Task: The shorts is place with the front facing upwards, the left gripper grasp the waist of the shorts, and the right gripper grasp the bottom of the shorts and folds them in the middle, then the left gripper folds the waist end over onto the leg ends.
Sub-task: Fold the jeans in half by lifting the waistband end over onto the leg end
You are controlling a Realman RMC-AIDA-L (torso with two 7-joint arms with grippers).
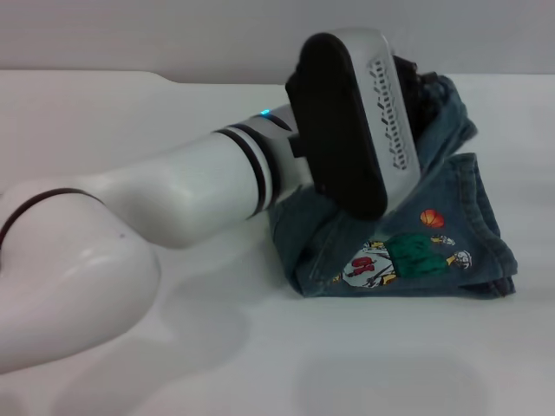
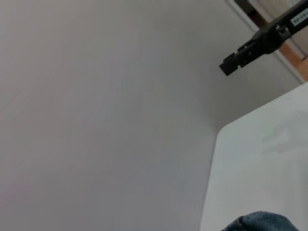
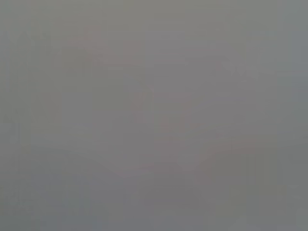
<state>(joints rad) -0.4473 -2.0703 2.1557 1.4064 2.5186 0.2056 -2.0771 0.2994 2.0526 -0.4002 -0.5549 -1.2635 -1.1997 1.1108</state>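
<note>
At the bench's (image 1: 260, 364) two o'clock, the left end effector (image 1: 414, 82), nearly closed, holds a pinch of the folded shorts (image 1: 408, 251); next, apparently, withdrawal.

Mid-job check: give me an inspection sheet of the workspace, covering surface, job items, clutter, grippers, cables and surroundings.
Surface: white table, bare around the garment.
Job's things: the shorts lie bunched and folded partly on the table, one part held up by the left gripper, cartoon print facing up on the near side; the waist end and leg ends cannot be told apart.
Clutter: nothing seen.
Grippers: the left gripper holds up the far part of the shorts; the right gripper hangs off past the table's edge in the left wrist view, holding nothing visible.
Cables: nothing seen.
Surroundings: plain grey wall behind the table.
</note>
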